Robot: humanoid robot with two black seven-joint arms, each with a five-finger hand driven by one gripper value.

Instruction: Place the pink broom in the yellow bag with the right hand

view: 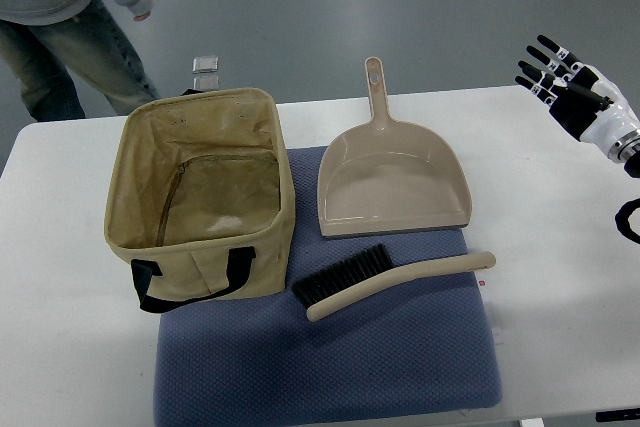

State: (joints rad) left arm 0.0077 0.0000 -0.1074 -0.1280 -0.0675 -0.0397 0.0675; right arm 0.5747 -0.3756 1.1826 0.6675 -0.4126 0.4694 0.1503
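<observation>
The broom (390, 280) is laid flat on the blue mat (330, 367), its black bristles pointing toward the bag (205, 192) and its pale handle stretched out to the right, toward the side the right arm enters from. Laid this way, the handle end is offered to the right hand (565, 82), so it can probably be grasped without reaching across anything. The handle looks more beige than pink under this light, though the tint is hard to judge.

Just behind the broom, the dustpan (392, 182) is rested on the mat, near but apart from it. To the left, the bag is stood upright with its mouth wide open and its inside bare, so the broom can be lowered in from above; its dark strap hangs over the near wall.

The right hand is held above the table's (560, 207) far right corner, well apart from the broom, fingers spread and nothing held. The left arm is not seen. A person (70, 17) is stood beyond the table at the upper left.
</observation>
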